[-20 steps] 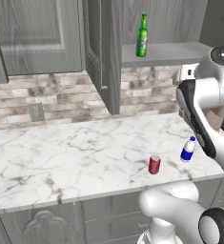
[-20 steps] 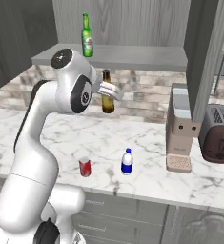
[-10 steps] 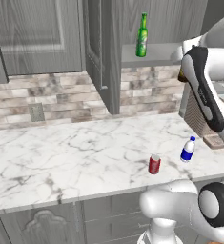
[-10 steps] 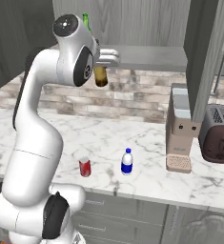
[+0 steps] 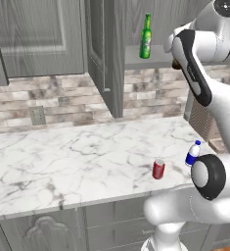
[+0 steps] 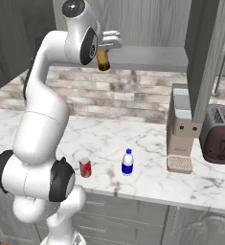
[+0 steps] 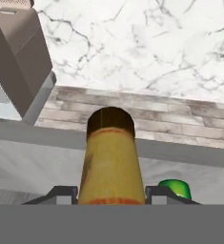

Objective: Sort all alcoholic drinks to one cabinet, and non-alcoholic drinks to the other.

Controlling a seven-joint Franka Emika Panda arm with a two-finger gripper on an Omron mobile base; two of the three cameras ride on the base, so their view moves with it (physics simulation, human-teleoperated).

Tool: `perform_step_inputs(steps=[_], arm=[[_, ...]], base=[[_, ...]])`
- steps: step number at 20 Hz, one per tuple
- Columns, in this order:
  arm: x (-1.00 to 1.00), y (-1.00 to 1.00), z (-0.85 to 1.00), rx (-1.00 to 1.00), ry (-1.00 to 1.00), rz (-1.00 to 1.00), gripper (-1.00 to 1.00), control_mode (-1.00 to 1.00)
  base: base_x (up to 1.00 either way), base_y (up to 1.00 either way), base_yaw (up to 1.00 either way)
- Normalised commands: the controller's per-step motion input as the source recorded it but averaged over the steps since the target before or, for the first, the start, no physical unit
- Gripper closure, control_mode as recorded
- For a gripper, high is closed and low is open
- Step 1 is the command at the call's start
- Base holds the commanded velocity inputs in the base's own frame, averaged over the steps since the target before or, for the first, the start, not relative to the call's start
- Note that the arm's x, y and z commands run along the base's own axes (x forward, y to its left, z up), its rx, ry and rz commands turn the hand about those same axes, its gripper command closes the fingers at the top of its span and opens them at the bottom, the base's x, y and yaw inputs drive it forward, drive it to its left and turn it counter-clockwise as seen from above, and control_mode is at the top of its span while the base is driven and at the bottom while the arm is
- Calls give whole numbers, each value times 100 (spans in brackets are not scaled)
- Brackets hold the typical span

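My gripper (image 6: 106, 47) is shut on the amber-brown bottle (image 6: 103, 60), one of the alcoholic drinks, and holds it up at the front edge of the open cabinet shelf (image 6: 147, 57). In the hand view the bottle (image 7: 111, 162) stands between the two fingertips (image 7: 63, 193). The green bottle (image 5: 146, 37) stands upright on that shelf, and its rounded end (image 7: 175, 188) shows just beside the held bottle. The non-alcoholic drinks stand on the marble counter (image 5: 62, 162): the red can (image 5: 158, 169) and the white bottle with the blue label (image 5: 192, 153), a short way apart near the front edge.
A coffee machine (image 6: 181, 129) and a toaster (image 6: 221, 141) stand on the counter to the right, under the shelf. An open cabinet door (image 5: 104, 49) hangs left of the shelf. A closed cabinet (image 5: 38, 34) is at the upper left.
The arm has lifted the amber-brown bottle from backsplash height up to the level of the shelf. The can and the white bottle have stayed in place.
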Motion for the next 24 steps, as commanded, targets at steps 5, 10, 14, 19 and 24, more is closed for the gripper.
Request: perform_step_inputs(steps=[5, 10, 14, 19, 24], arm=[[94, 0, 0, -1, 0, 0, 100, -100], [87, -1, 0, 0, 0, 3, 100, -100], [58, -5, -36, 0, 0, 6, 100, -100], [33, -3, -61, 0, 0, 7, 100, -100], [6, 0, -33, 0, 0, 3, -100, -100]], base=[[0, 0, 0], [0, 0, 0], [0, 0, 0], [0, 0, 0], [0, 0, 0]])
